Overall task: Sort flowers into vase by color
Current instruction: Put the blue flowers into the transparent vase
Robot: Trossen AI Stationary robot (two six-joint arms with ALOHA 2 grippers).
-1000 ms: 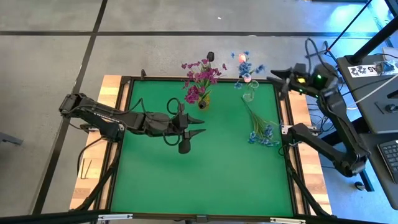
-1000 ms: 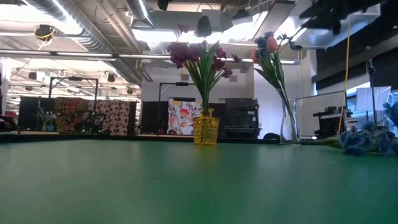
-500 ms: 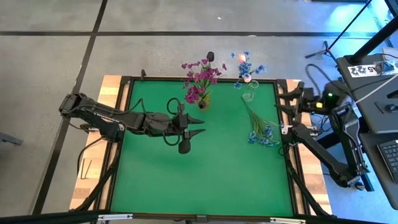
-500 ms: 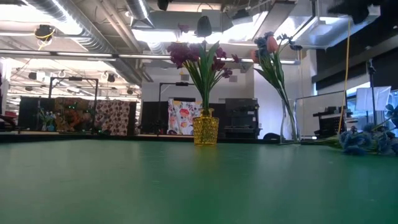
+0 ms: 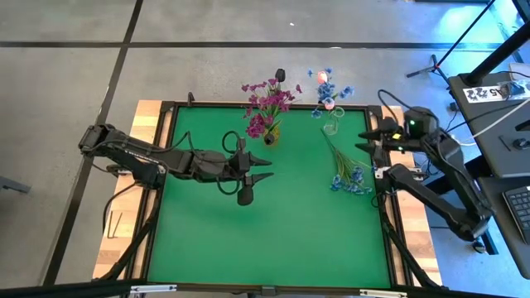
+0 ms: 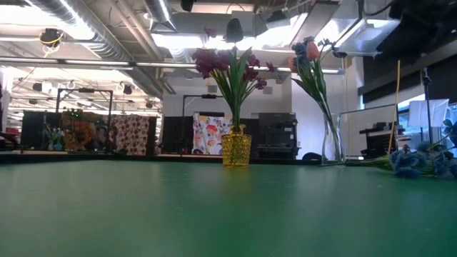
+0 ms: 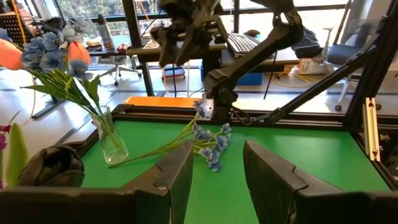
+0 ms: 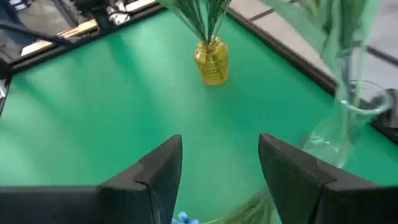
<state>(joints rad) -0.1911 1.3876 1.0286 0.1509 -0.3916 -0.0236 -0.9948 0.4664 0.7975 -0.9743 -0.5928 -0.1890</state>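
A yellow vase [image 5: 271, 137] with magenta sprays [image 5: 267, 105] stands at the table's far edge. Right of it, a clear glass vase [image 5: 333, 125] holds blue sprays and a pink tulip [image 6: 312, 50]. One blue spray [image 5: 348, 177] lies flat on the mat near the right edge, its stem pointing toward the glass vase. My right gripper [image 5: 364, 141] is open and hovers at the right edge beside that stem, tipped down; a blue bloom [image 8: 181, 218] shows just under its fingers. My left gripper [image 5: 267, 169] is open above the table's middle, pointing at the lying spray [image 7: 208, 140].
The green mat [image 5: 248, 240] has a raised dark frame with wooden side rails [image 5: 124, 240]. My right arm's base and cables [image 5: 389, 175] stand right beside the lying spray. A desk and equipment stand off the table's right side.
My right gripper has come from over the table's far right corner toward the near edge and down, tipping its fingers downward over the mat. The flowers and vases stay where they were.
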